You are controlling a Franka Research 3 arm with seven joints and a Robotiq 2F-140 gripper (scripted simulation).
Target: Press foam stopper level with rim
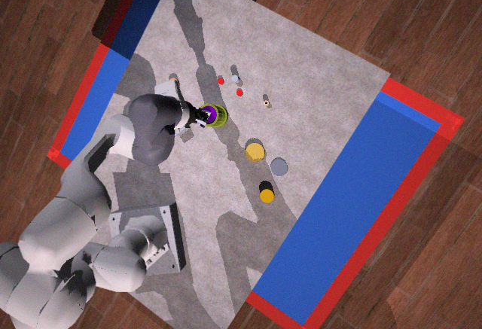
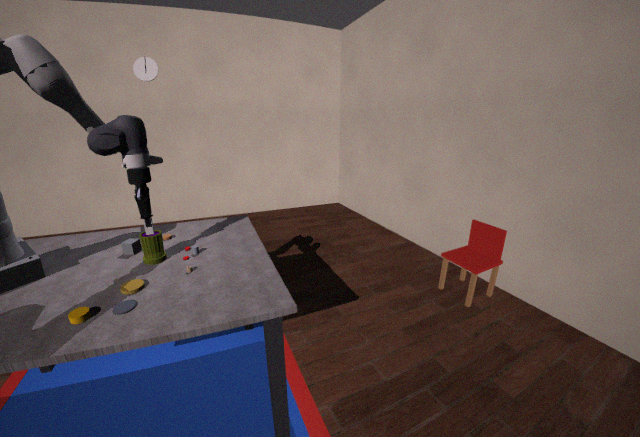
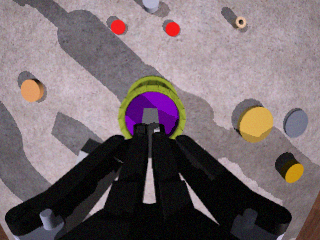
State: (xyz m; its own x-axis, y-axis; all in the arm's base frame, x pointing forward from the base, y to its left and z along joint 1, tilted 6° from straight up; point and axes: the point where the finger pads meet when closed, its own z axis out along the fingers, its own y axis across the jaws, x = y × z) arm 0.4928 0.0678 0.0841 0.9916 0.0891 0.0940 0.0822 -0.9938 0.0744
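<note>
Gripper: I see my gripper [image 3: 150,119] with its fingers closed on a small grey piece, the tips pointing straight down onto the stopper.
Stopper: the purple foam stopper [image 3: 167,108] sits inside the mouth of the jar, directly under the fingertips; from the wrist view I cannot tell whether its top is level with the rim or below it.
Jar: the green ribbed jar [image 2: 153,249] stands upright on the grey table [image 2: 222,287], about mid-table, with only the stopper showing inside it.
Beside the jar: a small grey block [image 2: 130,246] stands just to one side, and an orange disc [image 3: 31,90] lies further off.
Beyond the jar: two red dots [image 3: 118,27] lie side by side, a short grey cylinder [image 3: 151,2] past them, and a tiny tan ring [image 3: 240,22] apart from those.
Other side: a yellow disc [image 1: 254,151], a grey disc [image 1: 279,166] near it, and a short yellow cylinder [image 1: 266,192] well apart from the jar.
</note>
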